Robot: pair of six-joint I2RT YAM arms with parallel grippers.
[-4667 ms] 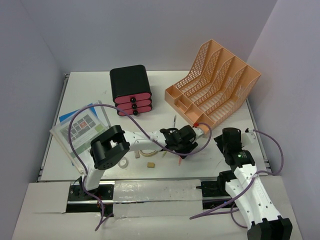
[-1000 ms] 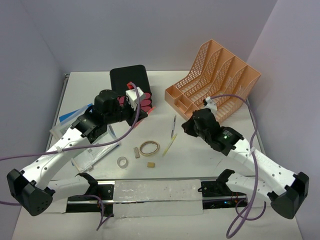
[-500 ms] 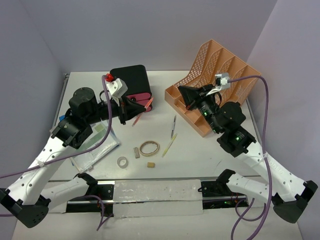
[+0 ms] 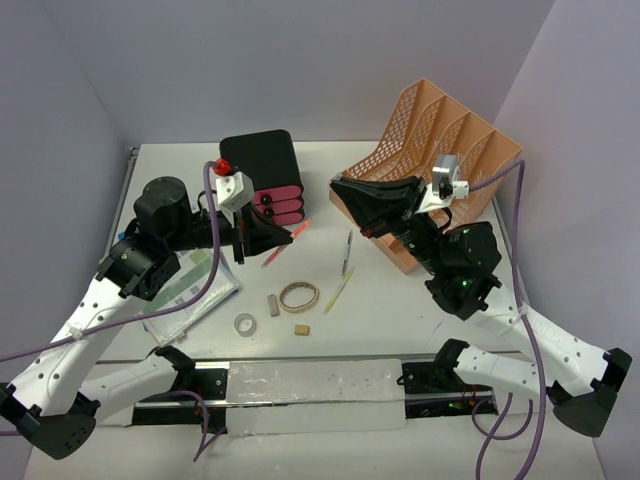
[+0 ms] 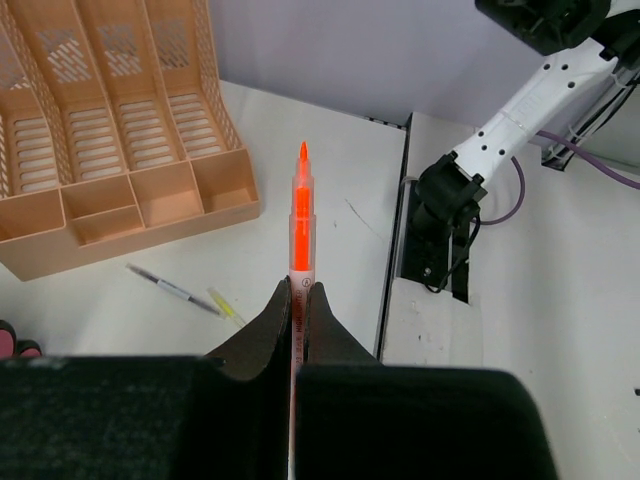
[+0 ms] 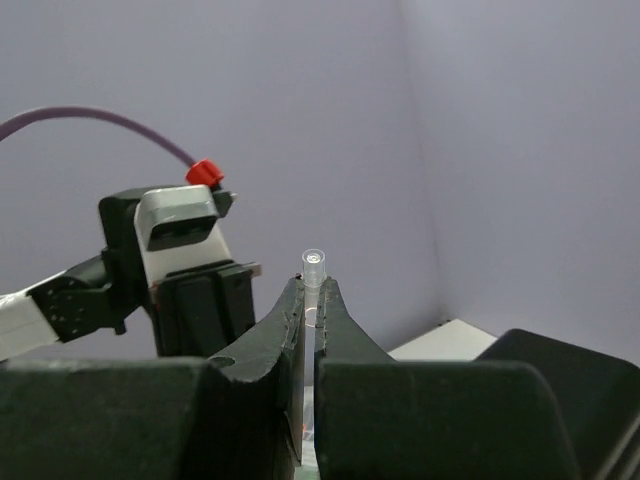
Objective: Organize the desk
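My left gripper (image 5: 301, 290) is shut on an uncapped orange highlighter (image 5: 300, 215), which points away from the jaws over the white desk (image 5: 330, 190). In the top view that gripper (image 4: 272, 238) hangs in front of the black drawer box, with the highlighter (image 4: 297, 232) sticking out to the right. My right gripper (image 6: 311, 290) is shut on a small clear cap (image 6: 313, 262). It hangs above the desk (image 4: 400, 300) near the rack's left end (image 4: 340, 186), pointing left toward the left gripper (image 6: 190, 290).
A black drawer box (image 4: 262, 170) with pink drawers stands at the back, and a peach mesh rack (image 4: 440, 150) at the back right. A pen (image 4: 347, 252), yellow highlighter (image 4: 339, 290), masking tape roll, tape roll (image 4: 244, 324) and eraser (image 4: 301, 329) lie mid-desk. Papers (image 4: 185, 290) lie left.
Both arms have risen from the desk. The right gripper has swung left with the cap. The left gripper has moved toward the drawer box with the highlighter pointing right.
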